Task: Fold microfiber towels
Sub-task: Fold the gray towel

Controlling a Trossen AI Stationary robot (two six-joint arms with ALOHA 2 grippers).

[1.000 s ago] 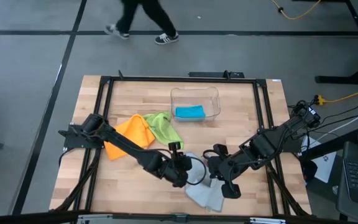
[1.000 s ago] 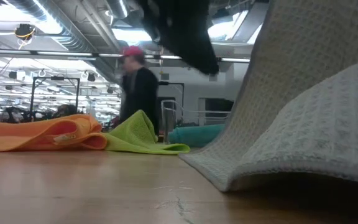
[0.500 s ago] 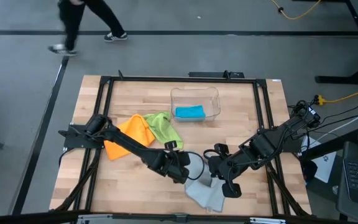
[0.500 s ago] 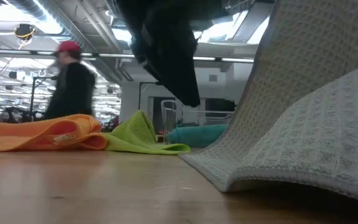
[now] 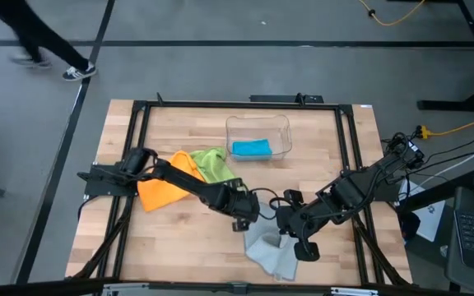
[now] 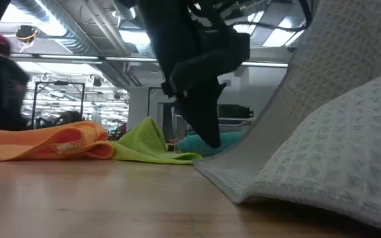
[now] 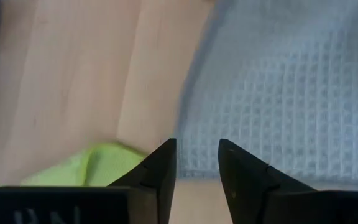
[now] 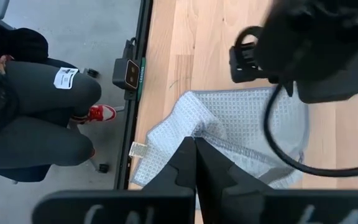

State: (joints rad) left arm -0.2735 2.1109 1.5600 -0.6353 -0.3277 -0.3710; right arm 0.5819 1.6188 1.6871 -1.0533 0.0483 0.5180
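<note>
1. Pale grey-blue towel (image 5: 268,249): lies partly on the desk (image 5: 171,247) directly under and just beside the right end effector (image 5: 296,234), with the left end effector (image 5: 248,215) close at its far edge. One part is drawn up steeply off the wood toward the raised right end effector; only the lower part rests on the desk.
2. Right end effector: fingers pressed fully together, tips down at the cloth. Whether a pinch of fabric sits between them cannot be made out.
3. Left end effector: fingers (image 7: 160,171) stand a narrow gap apart with nothing between them; the towel's hem lies just ahead of the tips, not touching.
4. Handling judgement: waffle-weave microfibre, light and limp. It will drape and sag from any single hold, and the textured weave should grip rather than slip. Not fragile.
5. Where to take hold: judged best at a corner or along the hem, pinching one layer only. Two corners of one edge, one per end effector, would keep the fold square.
6. Other towels: orange towel (image 5: 164,182) and lime green towel (image 5: 213,164) lie bunched, touching, beyond the left end effector. Teal towel (image 5: 250,148) sits in the clear bin (image 5: 257,123), close beside the lime green one, apart from the orange.
</note>
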